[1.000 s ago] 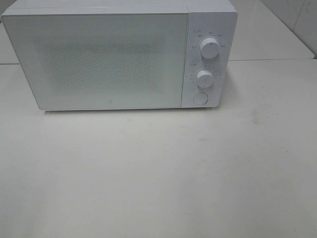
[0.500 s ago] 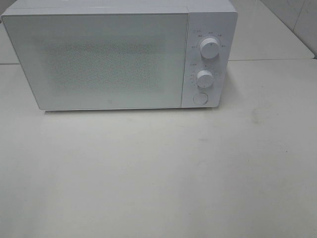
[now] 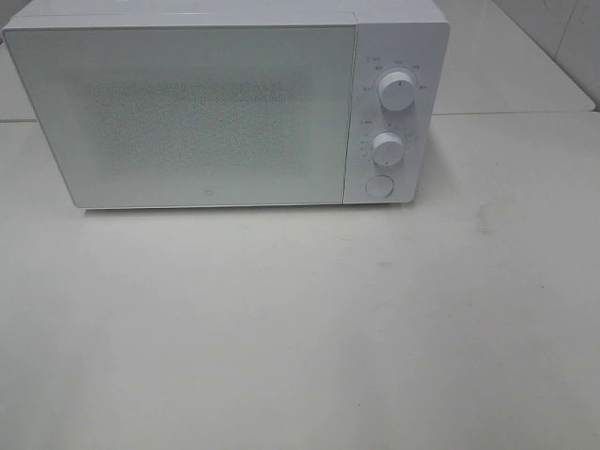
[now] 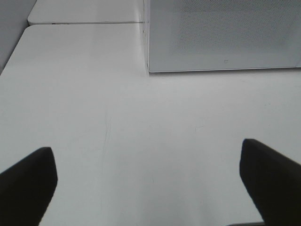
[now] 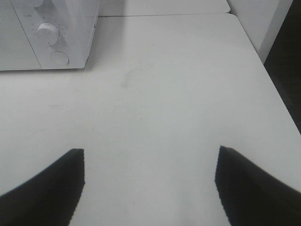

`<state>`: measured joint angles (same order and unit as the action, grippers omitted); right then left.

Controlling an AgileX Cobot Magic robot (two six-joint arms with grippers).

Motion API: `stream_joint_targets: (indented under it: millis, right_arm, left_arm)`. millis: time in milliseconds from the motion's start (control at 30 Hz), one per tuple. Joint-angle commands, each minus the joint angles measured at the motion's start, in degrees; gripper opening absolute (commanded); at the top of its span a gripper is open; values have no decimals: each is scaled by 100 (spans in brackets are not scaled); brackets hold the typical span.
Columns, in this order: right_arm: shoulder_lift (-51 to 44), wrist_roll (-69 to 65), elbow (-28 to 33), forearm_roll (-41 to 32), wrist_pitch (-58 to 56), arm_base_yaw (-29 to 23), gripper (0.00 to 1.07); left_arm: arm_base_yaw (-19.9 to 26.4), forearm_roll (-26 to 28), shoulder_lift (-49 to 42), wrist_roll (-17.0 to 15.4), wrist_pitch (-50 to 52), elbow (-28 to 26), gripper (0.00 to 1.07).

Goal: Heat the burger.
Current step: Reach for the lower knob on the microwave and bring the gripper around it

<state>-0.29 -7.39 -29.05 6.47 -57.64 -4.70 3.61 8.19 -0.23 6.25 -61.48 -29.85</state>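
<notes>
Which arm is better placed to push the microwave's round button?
Probably the right: its open tool sees the round white button on the white box-shaped microwave, on its own side. The left tool faces only the door.

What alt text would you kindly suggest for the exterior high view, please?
A white microwave, door shut, stands at the back of a pale table, with two dials above a round button on its right panel. No burger is in sight.

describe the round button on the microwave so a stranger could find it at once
Find the white microwave at the back of the table. Right of its door, three round controls stack vertically; the button is the lowest. Unlike the upper knob and lower knob, it is flat, without a pointer.
</notes>
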Motion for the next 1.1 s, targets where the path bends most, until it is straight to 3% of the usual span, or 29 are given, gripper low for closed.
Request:
stream_joint_targets:
  millis: [33,500,1100]
  right_arm:
    - [-103,23,-86,-6,183,34,75]
    - [252,11,-212,11,1014,34,75]
    - [2762,6,-212,-11,3392,34,75]
  left_arm:
    - [17,52,-143,-46,-6,17,98]
    - [17,52,-143,-46,-6,17,98]
    - [17,52,-143,-46,-6,17,98]
